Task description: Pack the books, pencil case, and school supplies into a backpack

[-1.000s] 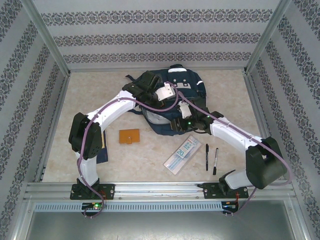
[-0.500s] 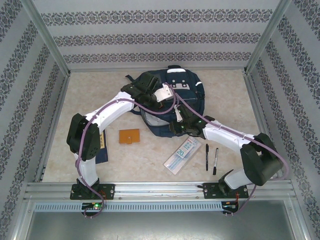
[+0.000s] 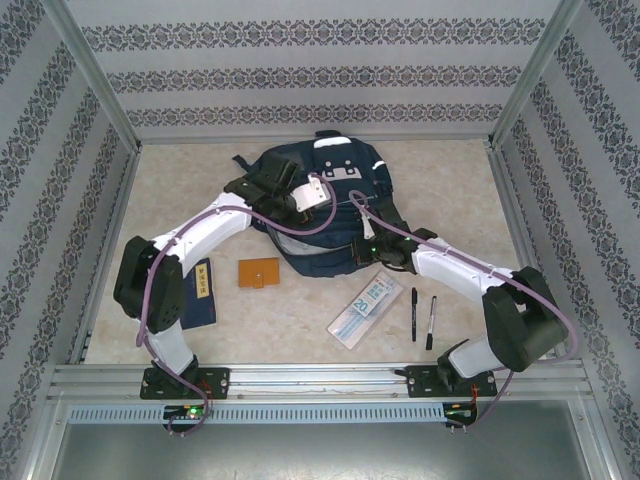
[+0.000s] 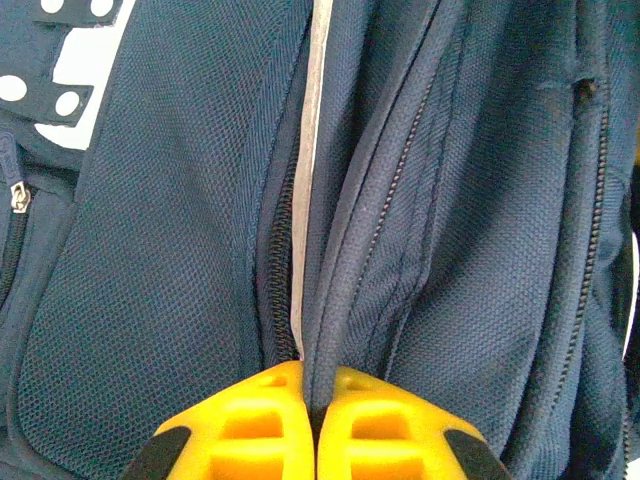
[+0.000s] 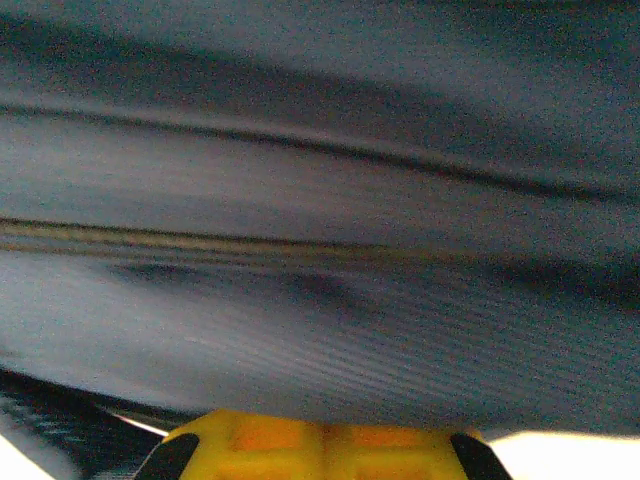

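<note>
the left gripper (image 4: 312, 392) has its yellow fingers (image 4: 250, 425) pinched tight on a raised fold of cloth beside a zip track of the large navy-blue fabric backpack (image 3: 345, 160), which lies mid-table toward the far side. the right gripper (image 5: 322, 440) sits against the backpack's near edge, and amid blurred blue cloth i cannot tell whether it grips anything. this looks like opening the main compartment: hold the pinched edge firmly and lift it steadily away from the opposite side, without dragging the bag. the small orange-brown square notebook (image 3: 259, 272), thin dark navy book (image 3: 200, 295), pale translucent pencil case (image 3: 365, 308) and two slim black pens (image 3: 414, 313) lie unpacked nearer the arms.
</note>
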